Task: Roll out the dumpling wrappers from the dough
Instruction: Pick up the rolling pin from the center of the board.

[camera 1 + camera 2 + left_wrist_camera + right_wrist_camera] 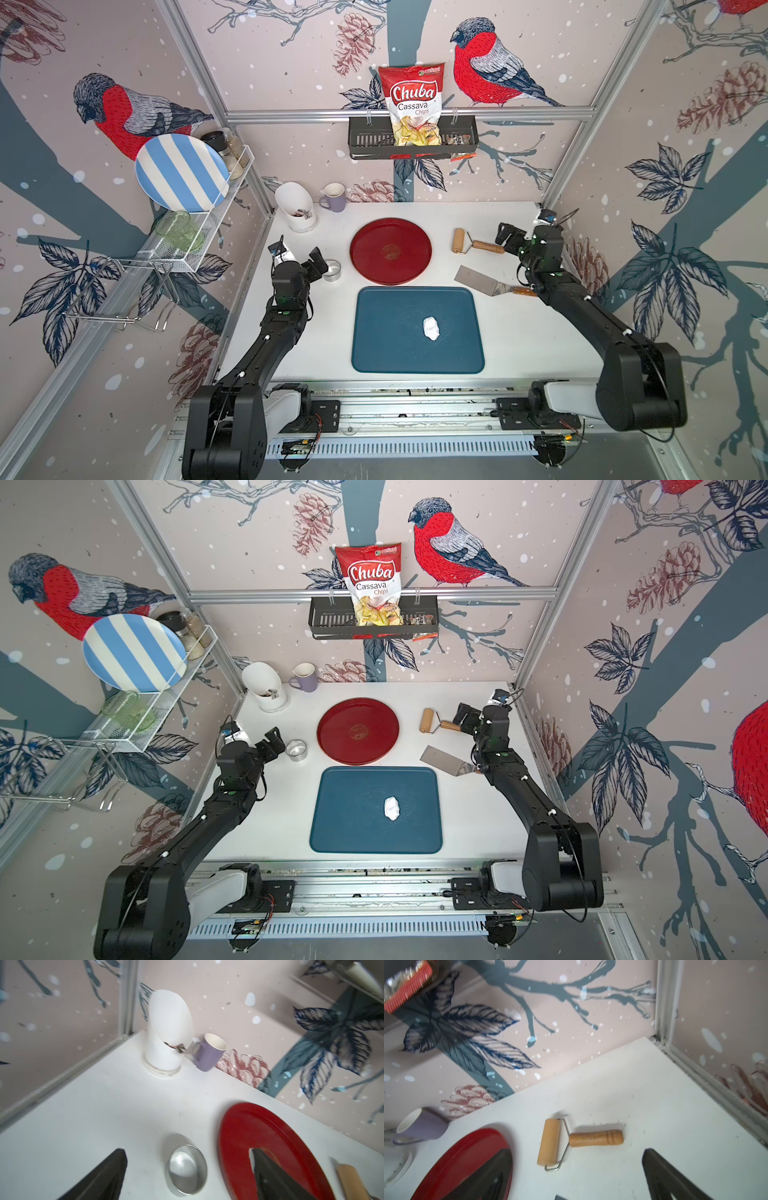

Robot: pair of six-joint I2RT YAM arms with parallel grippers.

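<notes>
Nearest the arm bases, a dark blue rectangular plastic tray (374,353) lies flat on the white table (519,332). The dough (431,328), a small white lumpy mass, sits on the tray's right half, clear of every rim, and shows the same in both top views (392,808). Neither claw touches it.

Beyond the tray's right corner lies a flat metal spatula with a wooden handle (478,280), its blade pointing toward the middle of the table. Off the tray's left corner stands a short round metal ring cutter (331,270). The left claw (319,261) hangs just beside it, jaws spread wide and holding nothing. In the left wrist view the ring (187,1169) lies between the 2 black fingers (112,1169), untouched.

Behind the tray rests a round red plate (390,251), bare. To its right lies a small wooden roller with a wire frame and wooden handle (460,240). The right claw (508,237) hovers at the handle's end, spread wide and empty.

At the back left stand a white slanted utensil holder (296,208) and a purple mug (333,197). On the rear wall, a black slotted basket (365,141) holds a red and white bag of cassava chips (413,104).
</notes>
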